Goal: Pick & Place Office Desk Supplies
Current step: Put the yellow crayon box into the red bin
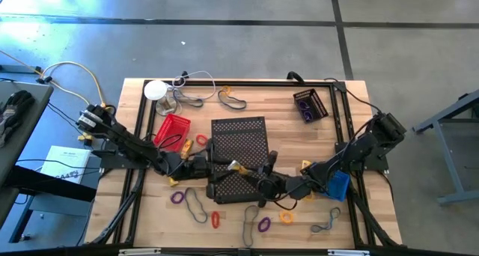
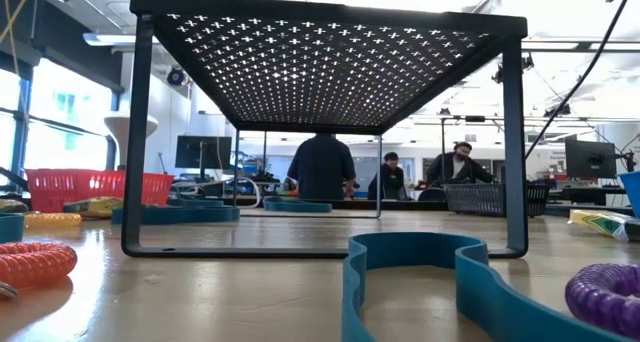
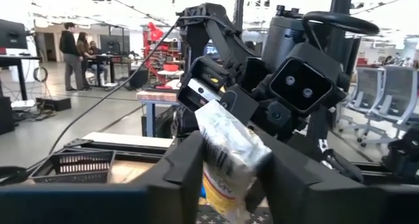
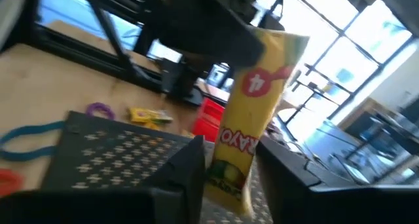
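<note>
text: "4" in a red circle on yellow crayon packet (image 4: pixel 252 119) | text: letters "RAYO" running down same packet | other labels: printing on packet in left wrist view too blurred to read

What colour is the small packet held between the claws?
Yellow, with a red circle and red lettering: the packet shows best in the right wrist view.

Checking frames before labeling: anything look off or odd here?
One oddity: both grippers meet over the black mesh shelf on one yellow crayon packet, left gripper and right gripper each around an end, handover-style. The packet looks crumpled.
</note>
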`<state>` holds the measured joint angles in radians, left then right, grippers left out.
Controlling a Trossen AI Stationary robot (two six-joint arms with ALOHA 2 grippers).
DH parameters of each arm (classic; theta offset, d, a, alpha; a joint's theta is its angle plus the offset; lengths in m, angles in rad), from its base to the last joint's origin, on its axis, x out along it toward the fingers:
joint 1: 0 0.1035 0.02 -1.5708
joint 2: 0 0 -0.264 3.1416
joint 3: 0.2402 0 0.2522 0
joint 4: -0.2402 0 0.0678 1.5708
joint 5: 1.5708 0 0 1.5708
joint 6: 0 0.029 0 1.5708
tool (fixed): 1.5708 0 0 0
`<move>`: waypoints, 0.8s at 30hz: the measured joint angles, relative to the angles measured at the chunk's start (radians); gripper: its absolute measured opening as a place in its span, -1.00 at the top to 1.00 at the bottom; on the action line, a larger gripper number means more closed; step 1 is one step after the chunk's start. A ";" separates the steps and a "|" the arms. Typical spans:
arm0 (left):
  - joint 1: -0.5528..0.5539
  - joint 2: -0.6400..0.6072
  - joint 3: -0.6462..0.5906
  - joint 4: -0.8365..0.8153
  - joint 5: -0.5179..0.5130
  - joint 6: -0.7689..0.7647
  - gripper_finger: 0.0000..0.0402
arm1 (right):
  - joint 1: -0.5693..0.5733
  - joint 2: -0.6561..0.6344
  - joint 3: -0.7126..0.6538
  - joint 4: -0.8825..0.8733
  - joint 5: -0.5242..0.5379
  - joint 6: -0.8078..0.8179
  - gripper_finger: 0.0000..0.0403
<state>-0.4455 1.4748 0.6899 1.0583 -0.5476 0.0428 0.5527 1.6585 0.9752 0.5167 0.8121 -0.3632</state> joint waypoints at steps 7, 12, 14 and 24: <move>-0.050 0.000 0.000 0.002 -0.072 0.064 0.89 | 0.041 0.000 0.000 0.000 -0.029 -0.009 0.05; -0.125 -0.035 0.000 -0.028 -0.239 0.146 0.88 | 0.094 0.001 0.000 -0.001 0.080 -0.012 -0.14; -0.181 -0.076 0.000 -0.088 -0.389 0.175 0.82 | 0.112 0.001 0.000 -0.015 0.131 -0.012 -0.19; -0.436 -0.305 -0.015 -0.217 -1.022 0.363 0.85 | 0.148 0.002 0.000 -0.048 0.214 -0.011 -0.23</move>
<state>-0.8819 1.1696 0.6752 0.8413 -1.5699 0.4059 0.7006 1.6604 0.9752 0.4688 1.0266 -0.3738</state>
